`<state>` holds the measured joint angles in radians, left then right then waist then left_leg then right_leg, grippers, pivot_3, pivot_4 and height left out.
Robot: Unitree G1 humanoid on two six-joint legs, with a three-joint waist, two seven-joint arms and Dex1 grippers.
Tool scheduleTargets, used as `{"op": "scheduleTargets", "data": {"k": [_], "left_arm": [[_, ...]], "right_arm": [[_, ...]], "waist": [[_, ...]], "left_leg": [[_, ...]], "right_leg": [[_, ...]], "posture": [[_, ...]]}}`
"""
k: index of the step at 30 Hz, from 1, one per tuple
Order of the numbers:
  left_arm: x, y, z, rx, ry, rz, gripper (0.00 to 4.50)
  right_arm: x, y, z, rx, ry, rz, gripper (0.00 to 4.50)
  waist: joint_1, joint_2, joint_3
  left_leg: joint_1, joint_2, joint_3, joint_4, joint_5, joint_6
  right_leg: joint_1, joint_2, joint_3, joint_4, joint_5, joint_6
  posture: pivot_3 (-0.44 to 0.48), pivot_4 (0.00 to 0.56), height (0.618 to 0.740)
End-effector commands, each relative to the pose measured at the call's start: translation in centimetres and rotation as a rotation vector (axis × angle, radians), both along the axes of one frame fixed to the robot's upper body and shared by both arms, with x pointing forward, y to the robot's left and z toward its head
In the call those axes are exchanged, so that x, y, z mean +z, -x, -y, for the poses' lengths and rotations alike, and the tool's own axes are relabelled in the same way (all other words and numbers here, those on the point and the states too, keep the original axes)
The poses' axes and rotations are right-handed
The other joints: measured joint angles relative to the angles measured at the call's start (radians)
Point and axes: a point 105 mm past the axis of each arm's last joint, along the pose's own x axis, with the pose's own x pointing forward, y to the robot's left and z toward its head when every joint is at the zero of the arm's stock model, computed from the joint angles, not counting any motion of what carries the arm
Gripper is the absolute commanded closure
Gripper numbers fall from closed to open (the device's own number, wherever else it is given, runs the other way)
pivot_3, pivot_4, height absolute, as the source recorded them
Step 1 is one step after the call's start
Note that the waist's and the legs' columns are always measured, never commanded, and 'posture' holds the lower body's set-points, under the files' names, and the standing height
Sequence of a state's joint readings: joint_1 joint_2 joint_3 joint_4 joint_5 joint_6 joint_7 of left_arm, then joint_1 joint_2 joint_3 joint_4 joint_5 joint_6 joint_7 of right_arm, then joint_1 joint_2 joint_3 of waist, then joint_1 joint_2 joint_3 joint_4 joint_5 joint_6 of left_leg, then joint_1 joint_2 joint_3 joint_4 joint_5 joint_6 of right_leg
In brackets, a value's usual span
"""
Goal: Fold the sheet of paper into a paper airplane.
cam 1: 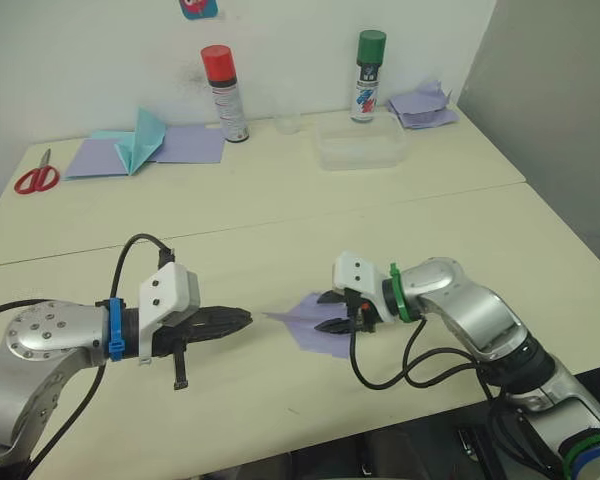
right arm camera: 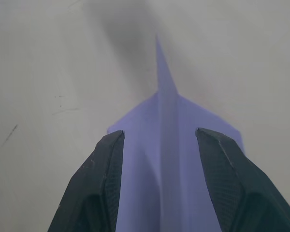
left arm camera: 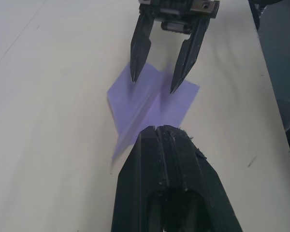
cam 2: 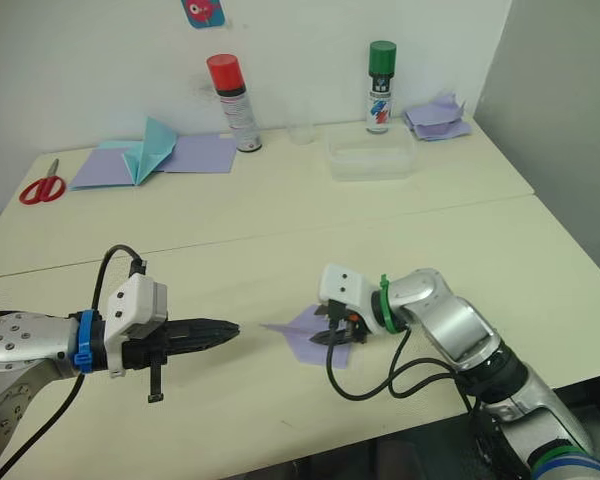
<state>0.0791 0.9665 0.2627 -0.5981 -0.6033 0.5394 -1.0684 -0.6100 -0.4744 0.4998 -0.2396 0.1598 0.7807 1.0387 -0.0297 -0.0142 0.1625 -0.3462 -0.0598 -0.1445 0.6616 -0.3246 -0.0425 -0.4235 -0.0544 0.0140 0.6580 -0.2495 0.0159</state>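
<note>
The paper airplane (cam 1: 310, 322) lies on the near part of the cream tabletop (cam 1: 280, 400), between the two arms, already folded into a dart: a sharp nose pointing toward the left end effector (cam 1: 242, 320), flat wings to either side and a raised centre ridge, plain in the right wrist view. The right end effector (left arm camera: 152, 86) hangs over the tail end with its fingers spread, one tip above each wing and the ridge between them; whether the tips touch the paper I cannot tell. The left end effector has its fingers pressed together, empty, just off the nose. The folding looks essentially finished; at most a last crease or a release remains.
</note>
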Motion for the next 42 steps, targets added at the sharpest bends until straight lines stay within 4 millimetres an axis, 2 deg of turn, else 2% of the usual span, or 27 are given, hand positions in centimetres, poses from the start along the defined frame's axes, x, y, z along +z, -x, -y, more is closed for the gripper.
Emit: {"op": "scheduleTargets", "data": {"k": [1, 5, 7, 10, 13, 17, 19, 23, 28, 31, 34, 42], "left_arm": [[0.4, 0.5, 0.5, -0.019, 0.001, 0.014, 4.5], [0.2, 0.7, 0.4, -0.013, 0.001, 0.011, 4.5], [0.2, 0.7, 0.3, -0.01, 0.001, 0.011, 4.5], [0.2, 0.8, 0.3, -0.008, -0.002, 0.012, 4.5], [0.3, 0.9, 0.3, -0.007, 0.0, 0.015, 4.5], [0.4, 0.6, 0.1, 0.009, 0.002, 0.028, 4.5], [0.7, 0.5, 0.3, 0.017, 0.023, 0.036, 4.5], [1.8, -0.1, 1.0, 0.03, 0.098, 0.055, 4.5], [3.3, -1.4, 3.1, -0.023, 0.191, 0.078, 4.5], [3.6, -2.2, 4.4, -0.096, 0.19, 0.089, 4.5], [4.1, -3.5, 5.1, -0.142, 0.181, 0.114, 4.5], [4.5, -5.2, 5.1, -0.197, 0.134, 0.147, 4.5]], "right_arm": [[-0.1, -0.2, -0.4, 0.006, 0.002, 0.007, 2.07], [-1.6, -0.7, -0.2, 0.0, 0.036, 0.019, 2.07], [-1.9, -0.9, -0.1, -0.005, 0.036, 0.019, 2.42], [-2.0, -0.9, -0.1, -0.009, 0.024, -0.001, 3.31], [-1.9, -1.1, -0.1, -0.018, 0.014, 0.013, 4.46], [-1.5, -1.7, 0.1, -0.051, -0.009, 0.024, 4.48], [-0.8, -2.5, 0.9, -0.133, -0.049, -0.003, 4.48], [0.8, -3.6, 3.6, -0.27, -0.109, 0.001, 4.48], [3.1, -5.2, 8.3, -0.619, -0.173, -0.014, 4.48], [3.0, -6.1, 10.6, -0.813, -0.183, -0.055, 4.48], [2.4, -7.1, 11.9, -0.948, -0.184, -0.077, 4.48], [1.0, -8.3, 12.4, -1.086, -0.17, -0.121, 4.48]], "waist": [[0.0, 0.0, 0.0], [0.0, 0.0, 0.0], [0.0, 0.0, 0.0], [0.0, 0.0, 0.0], [0.0, 0.0, 0.0], [0.0, 0.0, 0.0], [0.0, 0.0, 0.0], [0.006, 0.0, 0.0], [0.007, 0.0, 0.0], [0.005, -0.001, 0.0], [0.003, -0.001, 0.0], [-0.004, -0.001, 0.0]], "left_leg": [[0.0, 0.0, 0.0, 0.0, 0.0, 0.0], [0.0, 0.0, 0.0, 0.0, 0.0, 0.0], [0.0, 0.0, 0.0, 0.0, 0.0, 0.0], [0.0, 0.0, 0.0, 0.0, 0.0, 0.0], [0.0, 0.0, 0.0, 0.0, 0.0, 0.0], [0.0, 0.0, 0.0, 0.0, 0.0, 0.0], [0.0, 0.0, 0.0, 0.0, 0.0, 0.0], [0.0, -0.001, -0.001, 0.0, 0.0, 0.0], [-0.001, -0.001, -0.001, 0.0, 0.0, 0.0], [0.0, -0.001, -0.001, 0.001, 0.0, 0.0], [0.0, -0.001, 0.003, 0.001, 0.0, 0.0], [0.0, 0.0, 0.008, 0.001, 0.0, 0.0]], "right_leg": [[0.0, 0.0, 0.0, 0.0, 0.0, 0.0], [0.0, 0.0, 0.0, 0.001, 0.0, 0.0], [0.0, 0.0, 0.0, 0.001, 0.0, 0.0], [0.0, 0.0, 0.0, 0.001, 0.0, 0.0], [0.0, 0.0, 0.0, 0.001, 0.0, 0.0], [0.0, 0.0, 0.0, 0.001, 0.0, 0.0], [0.0, 0.0, 0.0, 0.001, 0.0, 0.0], [0.0, 0.0, 0.0, 0.0, 0.0, 0.0], [0.0, 0.0, 0.0, 0.001, 0.0, 0.0], [0.0, 0.0, 0.0, 0.002, 0.0, 0.0], [0.0, 0.0, 0.0, 0.003, 0.0, 0.0], [-0.002, 0.0, 0.003, 0.003, 0.0, 0.0]], "posture": [[0.0, 0.15, 0.74], [0.0, 0.15, 0.74], [0.0, 0.15, 0.74], [0.0, 0.15, 0.74], [0.0, 0.15, 0.74], [0.0, 0.15, 0.74], [0.0, 0.15, 0.74], [0.0, 0.15, 0.74], [0.0, 0.15, 0.74], [0.0, 0.15, 0.74], [0.0, 0.15, 0.74], [0.0, 0.15, 0.74]]}}
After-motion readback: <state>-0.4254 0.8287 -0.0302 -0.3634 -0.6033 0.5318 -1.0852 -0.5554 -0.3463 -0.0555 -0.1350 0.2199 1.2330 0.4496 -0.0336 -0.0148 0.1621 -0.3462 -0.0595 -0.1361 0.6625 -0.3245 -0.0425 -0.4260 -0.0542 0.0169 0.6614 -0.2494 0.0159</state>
